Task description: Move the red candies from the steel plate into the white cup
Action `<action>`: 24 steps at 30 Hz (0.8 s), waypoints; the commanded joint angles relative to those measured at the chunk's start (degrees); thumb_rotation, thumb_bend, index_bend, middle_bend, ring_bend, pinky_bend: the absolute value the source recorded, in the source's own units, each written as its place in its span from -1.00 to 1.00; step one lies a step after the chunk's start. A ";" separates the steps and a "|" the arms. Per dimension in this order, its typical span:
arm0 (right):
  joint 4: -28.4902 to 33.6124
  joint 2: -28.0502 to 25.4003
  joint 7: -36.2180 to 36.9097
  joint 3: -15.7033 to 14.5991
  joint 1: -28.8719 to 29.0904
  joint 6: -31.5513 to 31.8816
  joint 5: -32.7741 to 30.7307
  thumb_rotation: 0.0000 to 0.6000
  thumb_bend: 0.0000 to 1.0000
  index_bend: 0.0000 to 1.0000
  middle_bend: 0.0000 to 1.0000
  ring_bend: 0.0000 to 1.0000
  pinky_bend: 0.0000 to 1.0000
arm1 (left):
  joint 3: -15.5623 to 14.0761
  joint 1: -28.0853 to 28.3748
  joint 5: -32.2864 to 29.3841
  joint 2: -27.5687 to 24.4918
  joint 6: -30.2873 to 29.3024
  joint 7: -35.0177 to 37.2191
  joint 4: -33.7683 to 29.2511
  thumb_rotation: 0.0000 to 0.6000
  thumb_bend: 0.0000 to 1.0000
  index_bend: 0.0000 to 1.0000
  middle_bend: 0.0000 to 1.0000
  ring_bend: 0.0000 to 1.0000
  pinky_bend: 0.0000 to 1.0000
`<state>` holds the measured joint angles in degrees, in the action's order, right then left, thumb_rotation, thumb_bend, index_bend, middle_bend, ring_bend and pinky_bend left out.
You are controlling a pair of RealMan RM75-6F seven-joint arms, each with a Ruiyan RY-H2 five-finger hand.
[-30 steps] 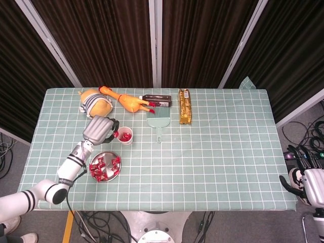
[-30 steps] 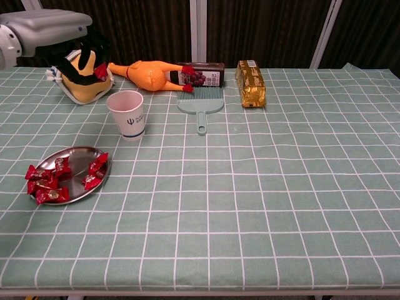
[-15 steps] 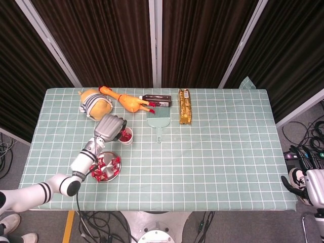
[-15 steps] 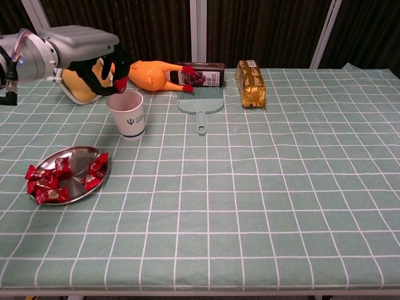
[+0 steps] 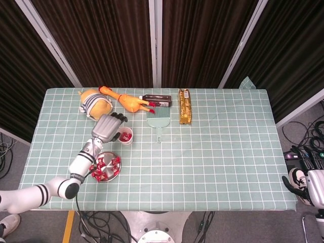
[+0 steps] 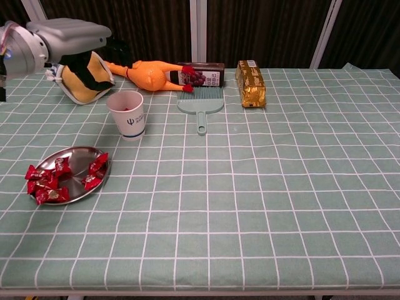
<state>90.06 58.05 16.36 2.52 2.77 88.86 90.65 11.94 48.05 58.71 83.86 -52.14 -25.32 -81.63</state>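
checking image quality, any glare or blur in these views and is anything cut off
Head view: even light, sharp; steel plate shows slight shine, right robot hand sits at the frame edge. Chest view: sharp; left robot hand slightly soft, its arm cut off at the left edge.

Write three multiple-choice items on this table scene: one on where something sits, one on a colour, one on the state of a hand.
1. Where does the white cup stand?
A. On the steel plate
B. On the cloth beyond the steel plate, toward the curtains
C. Beside the gold packet

2. What colour are the candies on the plate?
A. Red
B. Blue
C. Yellow

3. What is the left hand doing?
A. Gripping the dustpan
B. Pressing on the plate
C. Hanging above the table by the cup, fingers apart, holding nothing

Answers: B, the cup stands on the cloth behind the plate; A, the wrappers are red; C, nothing shows in its fingers in the chest view.
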 commanded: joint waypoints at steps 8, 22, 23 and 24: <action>0.28 0.29 -0.16 0.09 0.71 -0.40 0.78 1.00 -0.50 -1.00 -0.67 -1.00 -0.75 | -6.69 -10.67 9.47 -9.61 -9.36 7.76 -11.25 1.00 -0.44 -0.22 -0.24 -0.40 0.16; 0.74 0.18 -0.59 0.02 0.94 -0.25 1.28 1.00 -0.50 -1.00 -0.67 -1.00 -0.74 | -15.74 -15.56 21.13 -4.75 -8.88 11.10 -8.99 1.00 -0.50 -0.25 -0.24 -0.40 0.11; 0.76 0.16 -0.64 0.01 0.93 -0.29 1.21 1.00 -0.50 -1.00 -0.67 -1.00 -0.74 | -15.76 -15.51 21.00 -4.41 -8.44 10.79 -8.87 1.00 -0.51 -0.25 -0.24 -0.40 0.11; 0.79 0.14 -0.65 -0.01 0.92 -0.33 1.15 1.00 -0.50 -1.00 -0.67 -1.00 -0.74 | -15.74 -15.47 20.83 -4.04 -8.09 10.23 -8.54 1.00 -0.51 -0.26 -0.24 -0.40 0.11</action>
<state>90.84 58.19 15.72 2.52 3.69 88.54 91.80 -3.58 32.52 79.70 79.24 -60.86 -14.41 -90.52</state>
